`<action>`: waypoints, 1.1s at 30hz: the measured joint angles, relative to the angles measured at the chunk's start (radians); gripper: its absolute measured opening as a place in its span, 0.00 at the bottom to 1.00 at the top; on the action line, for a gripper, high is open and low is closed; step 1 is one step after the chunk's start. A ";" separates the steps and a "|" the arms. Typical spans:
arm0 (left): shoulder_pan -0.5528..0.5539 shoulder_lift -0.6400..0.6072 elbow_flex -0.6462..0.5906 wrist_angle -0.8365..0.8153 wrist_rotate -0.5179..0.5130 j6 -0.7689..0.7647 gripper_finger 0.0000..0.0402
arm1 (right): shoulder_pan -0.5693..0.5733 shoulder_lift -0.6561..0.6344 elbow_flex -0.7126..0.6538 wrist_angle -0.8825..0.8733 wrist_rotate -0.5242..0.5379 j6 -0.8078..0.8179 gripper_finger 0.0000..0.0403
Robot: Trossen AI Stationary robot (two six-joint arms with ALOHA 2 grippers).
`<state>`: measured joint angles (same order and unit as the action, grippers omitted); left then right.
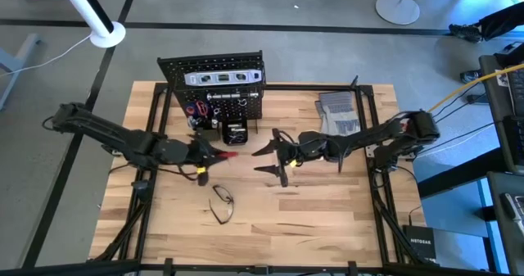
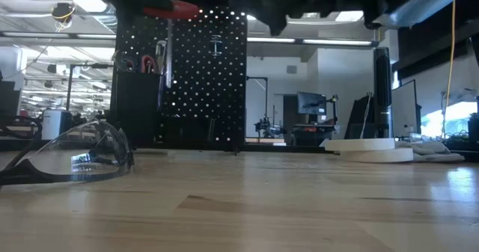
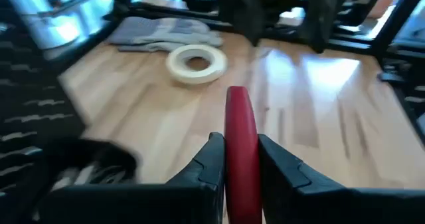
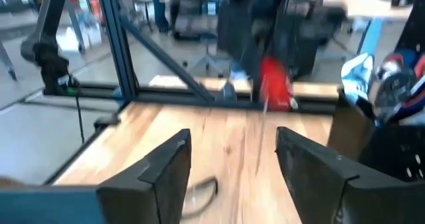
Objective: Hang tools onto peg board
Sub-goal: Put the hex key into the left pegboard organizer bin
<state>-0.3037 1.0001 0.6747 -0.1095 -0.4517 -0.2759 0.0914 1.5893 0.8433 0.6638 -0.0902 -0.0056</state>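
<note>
Pale wooden planks are forming the tabletop (image 1: 327,219), and at its far edge the peg board (image 1: 214,86) is standing upright, carrying a silver bar level (image 1: 223,78) near its top and red-handled pliers (image 1: 196,109) lower down beside small black bins (image 1: 234,132). Just in front of that board, the left gripper (image 1: 219,154) is holding a red-handled tool (image 3: 240,151), its fingers (image 3: 206,171) clamped on either side of the red handle, which is sticking out past the fingertips toward the other arm. Facing it across a short gap, the right gripper (image 1: 266,160) is hovering above the planks with its fingers (image 4: 159,174) spread well apart and nothing between them; the red tool is showing beyond them in the right wrist view. On the near side of the left gripper, black-framed safety glasses (image 1: 222,203) are lying on the wood, close to the low camera. Behind the right gripper, a white tape roll (image 3: 196,63) is lying flat, and farther back grey work gloves (image 1: 337,114) are resting near the tabletop's far right corner.
</note>
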 joint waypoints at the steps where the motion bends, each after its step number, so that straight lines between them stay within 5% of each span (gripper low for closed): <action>1: -0.004 -0.032 0.014 -0.056 -0.023 -0.006 0.11 | 0.000 -0.020 0.000 -0.045 0.000 -0.002 0.54; 14: -0.028 -0.286 0.125 -0.529 -0.332 -0.082 0.11 | 0.009 -0.073 -0.001 -0.350 -0.014 0.107 0.56; 27: -0.028 -0.374 0.120 -0.527 -0.572 -0.114 0.11 | 0.035 -0.073 -0.001 -0.343 0.021 0.087 0.56; 33: 0.039 -0.372 0.018 -0.521 -0.593 -0.164 0.11 | 0.035 -0.073 -0.001 -0.317 0.022 0.084 0.56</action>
<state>-0.2645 0.6281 0.6929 -0.6303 -1.0447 -0.4401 0.1268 1.5162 0.8421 0.3472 -0.0685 0.0788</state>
